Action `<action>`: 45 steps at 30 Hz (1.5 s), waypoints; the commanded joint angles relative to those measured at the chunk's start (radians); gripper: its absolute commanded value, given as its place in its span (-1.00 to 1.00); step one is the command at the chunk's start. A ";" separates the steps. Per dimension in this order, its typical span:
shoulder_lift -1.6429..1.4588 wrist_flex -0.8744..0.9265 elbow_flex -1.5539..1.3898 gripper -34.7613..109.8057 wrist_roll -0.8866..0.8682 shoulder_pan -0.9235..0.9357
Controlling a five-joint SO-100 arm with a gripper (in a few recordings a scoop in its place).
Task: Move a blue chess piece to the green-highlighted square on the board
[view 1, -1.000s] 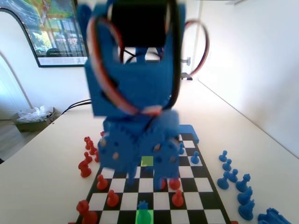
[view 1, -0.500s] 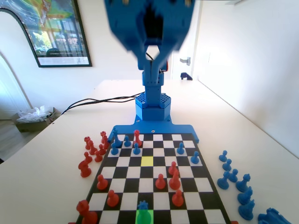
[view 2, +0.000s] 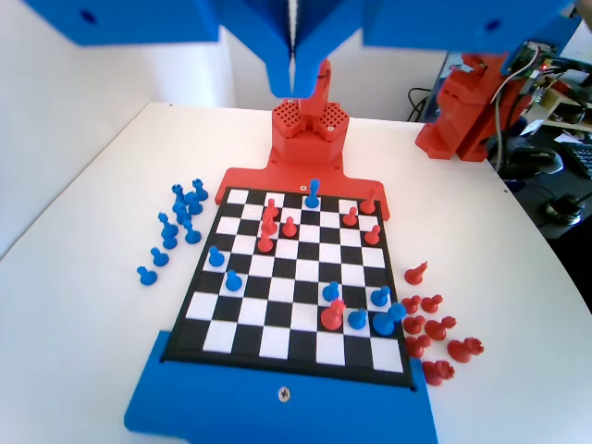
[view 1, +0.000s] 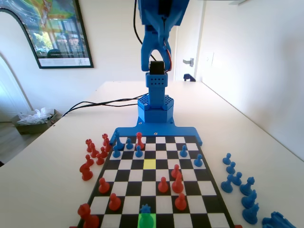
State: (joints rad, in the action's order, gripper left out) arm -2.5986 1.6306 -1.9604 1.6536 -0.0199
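Note:
The blue chess piece shows its jagged crown just above the green-highlighted square in the board's nearest row, and the green glow covers its lower part. In the wrist view the same piece stands alone in the far row of the board. My gripper hangs high above the arm's base, far from the piece. Seen from the wrist, the gripper has its jaws pressed together with nothing between them.
A yellow-lit square lies mid-board. Red pieces and blue pawns stand on the board. Captured red pieces crowd the table on the left of the fixed view, and blue ones on the right.
The gripper has lifted and drawn back from just in front of the fixed camera to high over the base. The crowned blue piece stays at the green square.

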 commanded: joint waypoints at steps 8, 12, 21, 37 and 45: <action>-0.235 -0.006 -0.178 -0.51 0.038 0.005; -0.282 -0.003 -0.209 -0.51 0.035 -0.008; -0.362 -0.035 -0.216 -0.50 0.038 0.000; -0.454 -0.055 -0.221 -0.50 0.035 0.057; -0.454 -0.055 -0.221 -0.50 0.037 0.057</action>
State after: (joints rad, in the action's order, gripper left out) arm -3.0342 1.5907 -2.1829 1.6720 0.0276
